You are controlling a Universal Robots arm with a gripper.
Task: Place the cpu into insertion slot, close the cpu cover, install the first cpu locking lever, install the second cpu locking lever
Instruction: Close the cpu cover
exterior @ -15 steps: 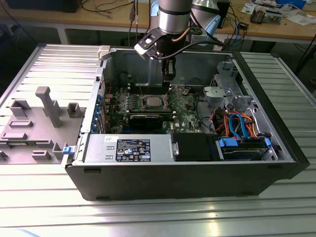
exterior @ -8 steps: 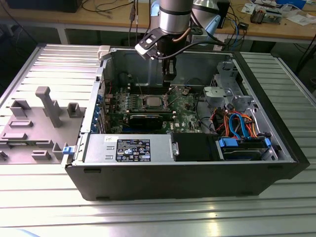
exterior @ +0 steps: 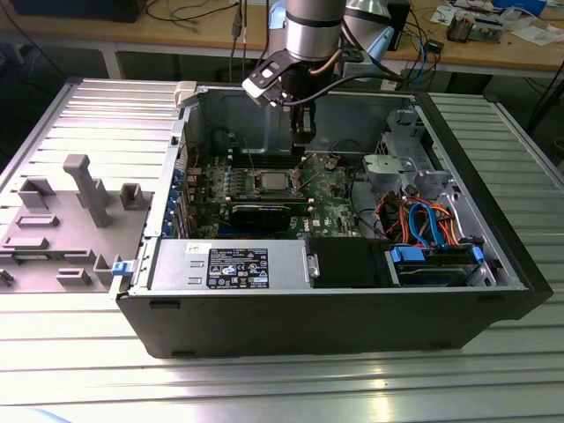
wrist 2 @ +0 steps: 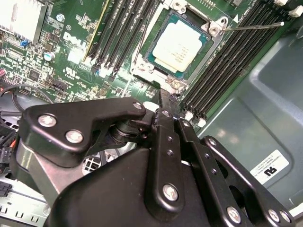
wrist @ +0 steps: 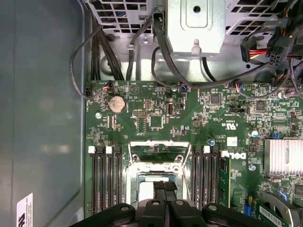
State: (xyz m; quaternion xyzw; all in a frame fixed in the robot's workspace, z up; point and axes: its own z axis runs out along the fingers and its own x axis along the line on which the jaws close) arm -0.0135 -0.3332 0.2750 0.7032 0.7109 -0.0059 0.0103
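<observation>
Black computer case (exterior: 308, 322), power supply (exterior: 229, 264), grey fixture (exterior: 86, 187)

cpu (wrist: 146, 189) half behind the fingers (wrist: 161, 191)

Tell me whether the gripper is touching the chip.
Apart. In the second wrist view the chip lies in its socket with its whole top bare, and the gripper ends short of it.

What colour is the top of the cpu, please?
The cpu top is pale silver-grey, clearest in the second wrist view.
</observation>
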